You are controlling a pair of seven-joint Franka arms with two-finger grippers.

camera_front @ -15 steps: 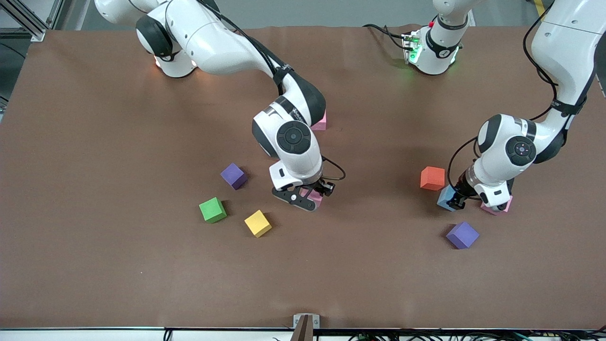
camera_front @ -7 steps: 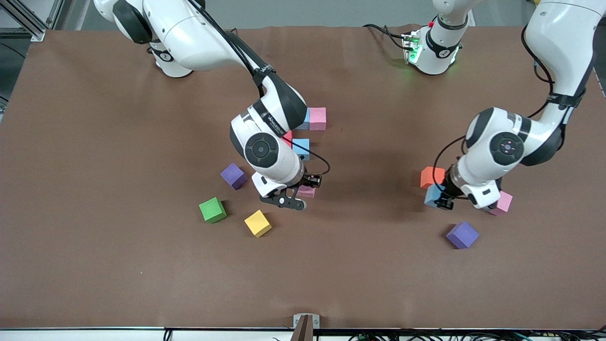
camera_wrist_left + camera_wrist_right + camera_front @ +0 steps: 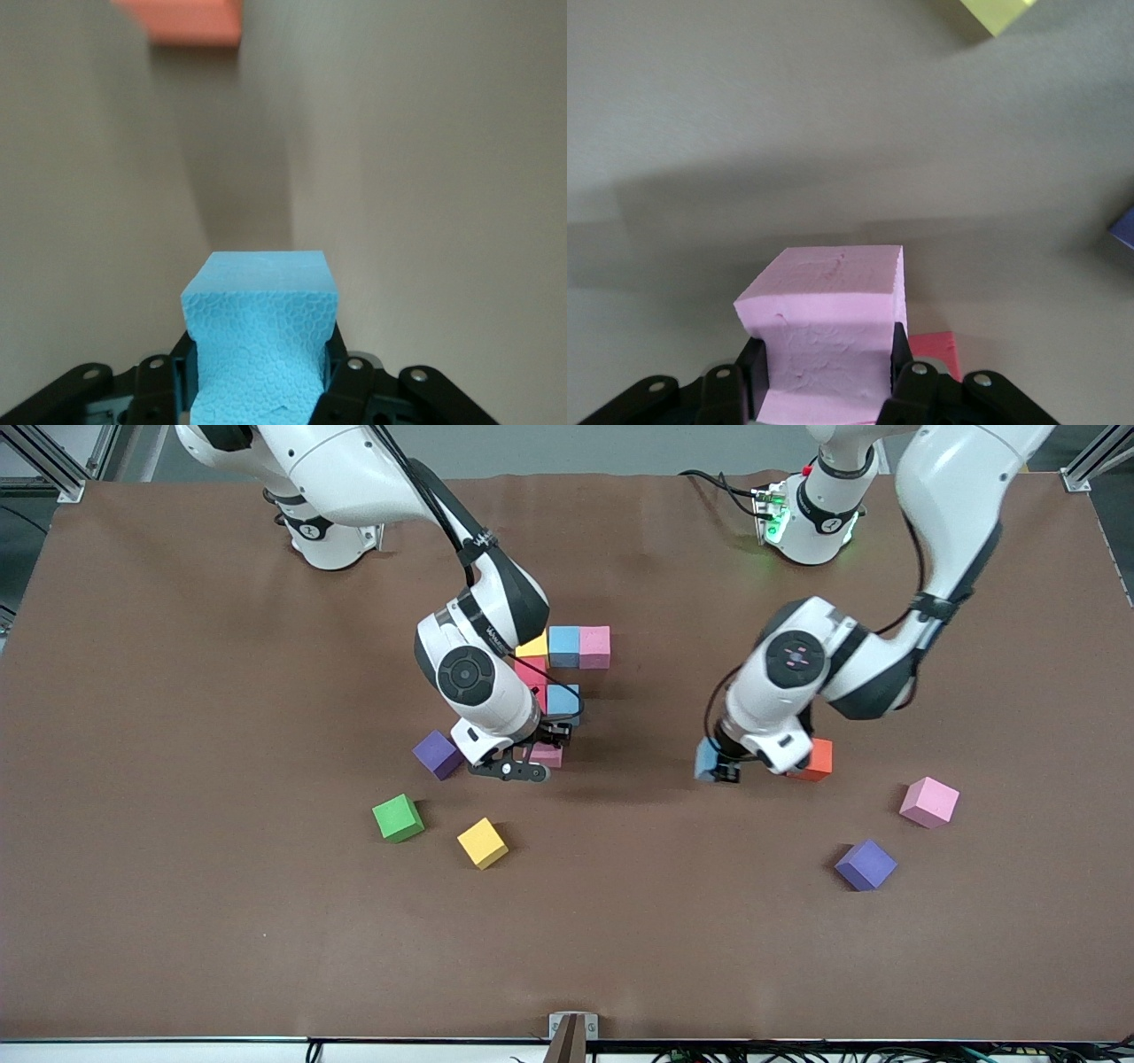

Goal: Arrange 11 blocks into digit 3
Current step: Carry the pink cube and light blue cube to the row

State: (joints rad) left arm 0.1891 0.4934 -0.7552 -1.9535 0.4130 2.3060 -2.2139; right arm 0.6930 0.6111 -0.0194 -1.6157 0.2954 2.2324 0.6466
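Showing against the brown table are a green cube, an orange cube and a yellow block. White arms are carrying a light blue block and a pink block.

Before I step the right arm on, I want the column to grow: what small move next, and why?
Probably lower the pink block, shut in the right gripper, against the red block below the yellow one. It hangs near that column's open end. The left gripper holds a blue block.

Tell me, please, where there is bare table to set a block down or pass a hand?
Bare: the wide strip nearer the front camera than the green cube, loose yellow cube and purple cube. Crowded: around the partly built figure, under the right gripper.
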